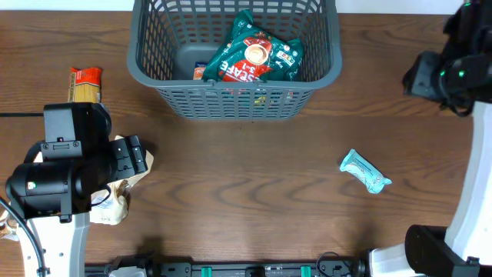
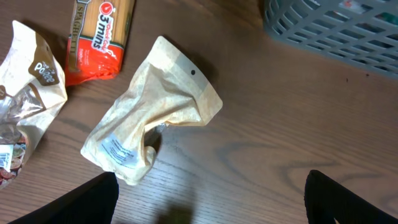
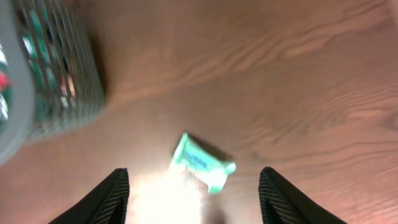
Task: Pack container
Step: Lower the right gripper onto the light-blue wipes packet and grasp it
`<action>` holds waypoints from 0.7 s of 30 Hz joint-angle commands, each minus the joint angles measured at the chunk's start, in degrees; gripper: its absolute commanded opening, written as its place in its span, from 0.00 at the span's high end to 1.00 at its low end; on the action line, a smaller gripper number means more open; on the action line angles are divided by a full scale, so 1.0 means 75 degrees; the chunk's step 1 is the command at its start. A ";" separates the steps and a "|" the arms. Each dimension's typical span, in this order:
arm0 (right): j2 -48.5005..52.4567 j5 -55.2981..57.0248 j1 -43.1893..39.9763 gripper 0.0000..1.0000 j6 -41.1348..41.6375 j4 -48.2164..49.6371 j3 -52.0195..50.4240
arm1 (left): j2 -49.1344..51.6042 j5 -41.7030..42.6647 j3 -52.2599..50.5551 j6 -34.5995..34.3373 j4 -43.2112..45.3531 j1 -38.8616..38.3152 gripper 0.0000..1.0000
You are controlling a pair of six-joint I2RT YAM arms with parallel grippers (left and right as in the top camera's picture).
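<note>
Claws on both arms stand released and empty. Left claw (image 2: 211, 200) hangs over a crumpled tan pouch (image 2: 155, 112) on the desk (image 1: 246, 200), while right claw (image 3: 196, 194) faces a small teal packet (image 3: 202, 163). At the desk's far edge sits the grey basket (image 1: 231, 100), a green coffee packet (image 1: 257, 55) inside.

Orange packet (image 2: 99, 37) reads "3 mins"; green pouch (image 1: 257, 54) in the container (image 1: 231, 104) shows "CAFE".
</note>
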 commanded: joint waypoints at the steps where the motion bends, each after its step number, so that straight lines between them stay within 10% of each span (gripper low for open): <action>1: -0.0676 -0.0312 0.0262 0.49 -0.0332 -0.0050 -0.0854 | 0.0000 0.0029 0.0178 -0.0012 -0.0035 0.0032 0.14; 21: -0.4065 0.0291 0.0682 0.43 -0.2757 0.1145 -0.6767 | 0.0000 0.0195 0.0178 -0.0015 -0.0055 0.0032 0.14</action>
